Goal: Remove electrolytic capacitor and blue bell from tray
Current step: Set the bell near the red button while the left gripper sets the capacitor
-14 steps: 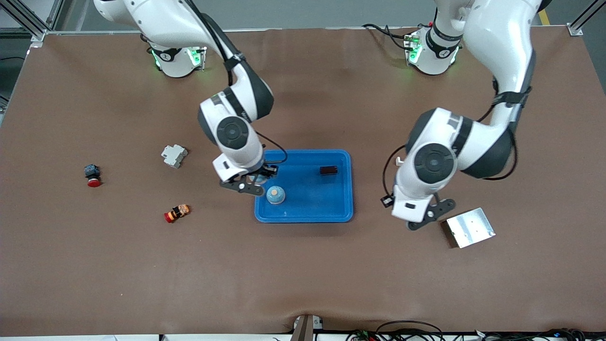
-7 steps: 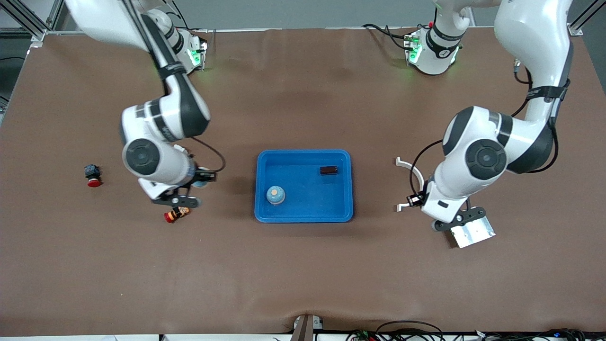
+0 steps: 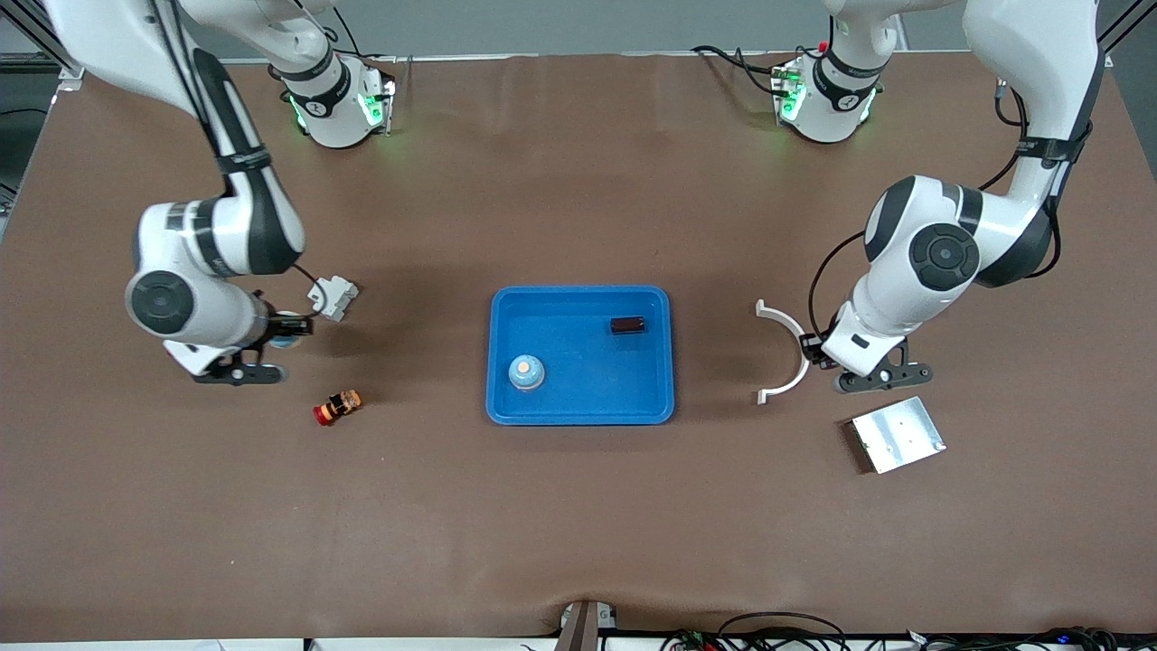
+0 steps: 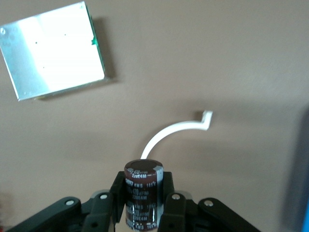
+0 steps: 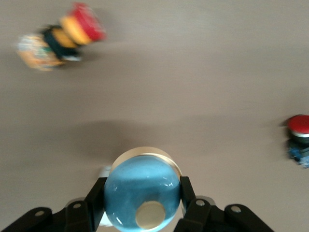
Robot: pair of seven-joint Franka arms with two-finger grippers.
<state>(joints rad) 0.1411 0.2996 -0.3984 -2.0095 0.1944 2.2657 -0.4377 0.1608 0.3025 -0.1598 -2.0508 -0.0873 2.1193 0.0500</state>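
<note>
A blue tray [image 3: 580, 414] sits mid-table. In it stand a blue bell [image 3: 526, 372] and a dark capacitor [image 3: 627, 325] lying on its side. My right gripper [image 3: 280, 336] is over the table beside a grey module [image 3: 333, 297]. It is shut on a second blue bell [image 3: 289, 328], plain in the right wrist view [image 5: 142, 195] between the fingers [image 5: 189, 205]. My left gripper [image 3: 881, 378] is over the table between a white curved piece [image 3: 794, 353] and a metal plate [image 3: 897, 434]. It is shut on a dark brown capacitor [image 4: 143, 191], held upright.
A red push button [image 3: 178, 336] lies toward the right arm's end of the table. A red and orange part [image 3: 336, 407] lies nearer the front camera than the grey module. Both show in the right wrist view: the button [image 5: 299, 133] and the part [image 5: 60, 36].
My right arm swung from the tray toward its own end of the table, holding a blue bell. My left arm moved off toward the metal plate. The tray's bell and capacitor stayed.
</note>
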